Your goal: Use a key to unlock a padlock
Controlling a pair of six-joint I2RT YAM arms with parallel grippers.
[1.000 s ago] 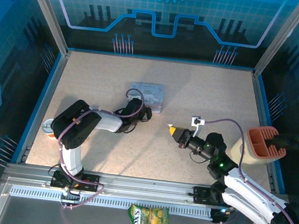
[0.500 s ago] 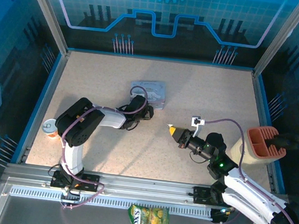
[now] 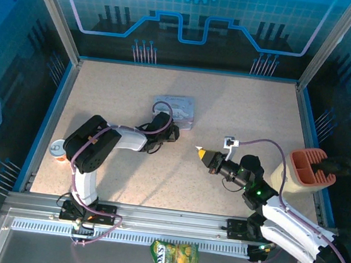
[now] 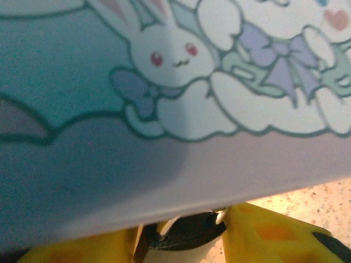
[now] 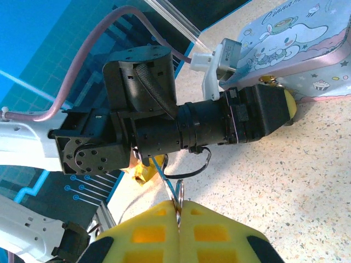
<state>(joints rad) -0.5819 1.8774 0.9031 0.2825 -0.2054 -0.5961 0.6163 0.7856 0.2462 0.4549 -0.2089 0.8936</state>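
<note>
The padlock (image 4: 189,229), dark with silvery shackle ends, sits between my left gripper's (image 4: 181,238) yellow fingers (image 4: 263,235), which are still part open around it. It is pressed up against the side of the pale blue cartoon tin (image 4: 164,82). From above, the left gripper (image 3: 174,131) lies at the tin's (image 3: 175,108) near edge. My right gripper (image 5: 178,211) is shut on the key (image 5: 166,176), a thin blade with a small ring sticking out from the pads. That gripper (image 3: 201,151) hovers right of the left one, a short gap apart.
A snack packet (image 3: 174,261) lies on the front ledge. A small can (image 3: 58,150) stands at the table's left edge behind the left arm. An orange ribbed holder (image 3: 311,167) sits at the right edge. Blue walls enclose the table.
My left gripper has barely moved. My right gripper has stayed in place, still gripping the key.
</note>
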